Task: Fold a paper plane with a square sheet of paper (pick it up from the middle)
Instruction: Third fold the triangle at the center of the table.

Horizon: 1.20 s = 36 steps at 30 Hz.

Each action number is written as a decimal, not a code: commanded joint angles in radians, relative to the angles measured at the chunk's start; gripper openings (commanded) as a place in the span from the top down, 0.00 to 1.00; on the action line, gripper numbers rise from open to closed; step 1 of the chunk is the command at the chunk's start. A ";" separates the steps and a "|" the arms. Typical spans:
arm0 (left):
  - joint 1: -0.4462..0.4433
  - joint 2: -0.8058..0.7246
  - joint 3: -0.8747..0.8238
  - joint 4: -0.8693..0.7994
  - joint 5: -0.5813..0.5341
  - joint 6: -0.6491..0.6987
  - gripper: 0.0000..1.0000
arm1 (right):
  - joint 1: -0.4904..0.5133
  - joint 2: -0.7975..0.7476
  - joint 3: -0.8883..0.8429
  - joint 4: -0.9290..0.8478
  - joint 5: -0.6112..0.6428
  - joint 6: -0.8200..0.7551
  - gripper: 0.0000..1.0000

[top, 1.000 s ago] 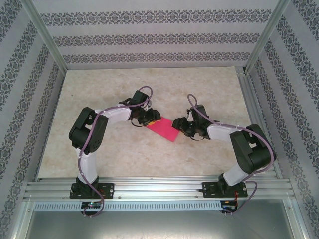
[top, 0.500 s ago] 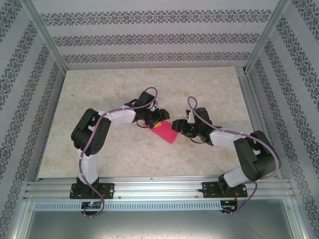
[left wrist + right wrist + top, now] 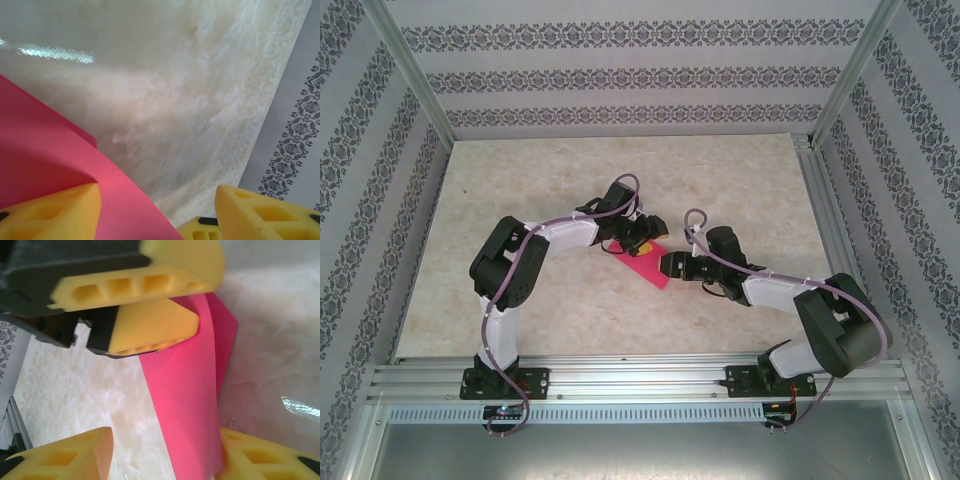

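Checking the top view first: the sheet of paper [image 3: 650, 268] lies on the pale marbled worktop [image 3: 550, 180], about mid-table, between the tips of the two arms. Colour is bright magenta-pink, plain, no marks. From here it reads as a narrow slanted shape, not a full square. Its far end is at the left gripper [image 3: 642, 240] and its right side is just beside the right gripper [image 3: 668, 265].

Left wrist view: the paper [image 3: 45, 150] takes up the lower left corner. I see two layers, one pink edge lying over another, so it is folded on itself. The edges look slightly curved. On the left gripper [image 3: 157, 202] the jaws stand spread, with bare worktop showing between them. The pink reaches the left-hand yellow finger [image 3: 55, 212], and the other finger is clear of it. Nothing is pinched.

Right wrist view: the paper [image 3: 185, 400] runs as a long strip from near the top to the bottom edge. A second layer peeks out on its right side and ends in a pointed corner. On the right gripper [image 3: 167, 440] the jaws are spread. The strip lies against the right-hand finger [image 3: 265, 457], and the other finger is well apart over bare worktop. Not clamped. The left gripper [image 3: 205, 297] sits at the strip's far end. I cannot tell whether its lower finger presses the paper.
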 commanded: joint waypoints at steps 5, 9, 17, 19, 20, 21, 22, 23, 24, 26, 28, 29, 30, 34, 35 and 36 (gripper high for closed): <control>-0.048 0.030 0.042 0.011 0.019 -0.024 0.36 | 0.017 -0.027 -0.029 0.063 -0.003 -0.111 0.49; -0.049 0.027 0.035 0.000 0.010 -0.023 0.37 | 0.021 -0.028 -0.045 0.115 -0.021 -0.117 0.51; -0.050 0.016 0.010 -0.010 0.015 -0.014 0.46 | 0.025 0.003 -0.043 0.128 -0.046 -0.126 0.50; -0.051 0.012 0.002 -0.006 0.018 -0.013 0.50 | 0.025 0.018 -0.050 0.169 -0.079 -0.122 0.49; -0.050 0.009 -0.002 -0.004 0.021 -0.011 0.51 | 0.025 0.025 -0.054 0.186 -0.084 -0.112 0.49; -0.051 0.005 -0.006 -0.003 0.022 -0.011 0.51 | 0.024 0.031 -0.054 0.194 -0.082 -0.104 0.48; -0.050 0.000 -0.010 -0.001 0.021 -0.006 0.55 | 0.023 0.039 -0.053 0.201 -0.087 -0.097 0.48; -0.050 -0.005 -0.011 -0.007 0.019 0.001 0.58 | 0.022 0.048 -0.049 0.206 -0.096 -0.091 0.48; -0.050 -0.009 -0.011 -0.018 0.016 0.011 0.59 | 0.019 0.056 -0.047 0.209 -0.099 -0.082 0.48; -0.050 -0.017 -0.012 -0.036 0.012 0.029 0.65 | 0.016 0.073 -0.045 0.231 -0.112 -0.061 0.47; -0.048 -0.018 -0.019 -0.040 0.014 0.035 0.69 | 0.010 0.079 -0.045 0.246 -0.121 -0.038 0.46; -0.049 -0.019 -0.022 -0.038 0.016 0.037 0.72 | 0.008 0.083 -0.050 0.263 -0.125 -0.030 0.46; -0.048 -0.018 -0.025 -0.042 0.012 0.038 0.73 | 0.007 0.084 -0.053 0.274 -0.128 -0.021 0.45; -0.046 -0.029 -0.028 -0.062 0.001 0.064 0.81 | -0.006 0.076 -0.066 0.281 -0.130 0.010 0.45; -0.044 -0.031 -0.028 -0.067 -0.002 0.071 0.82 | -0.008 0.073 -0.065 0.277 -0.130 0.010 0.45; -0.042 -0.033 -0.028 -0.074 -0.007 0.077 0.83 | -0.011 0.070 -0.064 0.262 -0.124 0.011 0.44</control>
